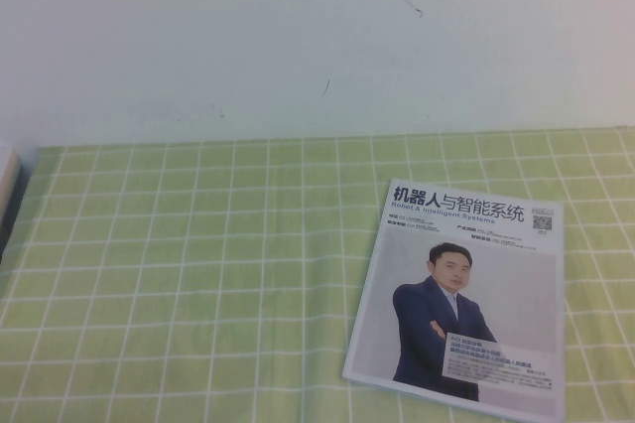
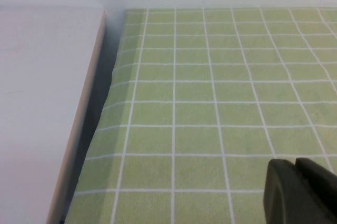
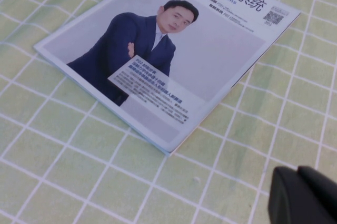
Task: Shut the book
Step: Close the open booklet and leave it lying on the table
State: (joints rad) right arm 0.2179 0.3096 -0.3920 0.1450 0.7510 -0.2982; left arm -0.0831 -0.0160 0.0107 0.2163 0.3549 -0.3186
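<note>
1. The thin paper book with a white cover showing a man in a dark suit [image 1: 461, 304] lies flat in the lower right of the high view. Its cover is up and shut, so the closing step looks done.
2. The dark left gripper [image 2: 297, 190] hangs over bare cloth, near a white ledge [image 2: 42, 103]. I cannot tell whether it is open or closed.
3. The dark right gripper [image 3: 300, 195] hangs over cloth near the book's corner, clear of it. Its state cannot be told either.
4. The next move probably needs no more than keeping both arms off the cover.
5. A green cloth with a white grid [image 1: 198, 274] covers the table, and a plain white wall [image 1: 298, 36] fills the upper half.
</note>
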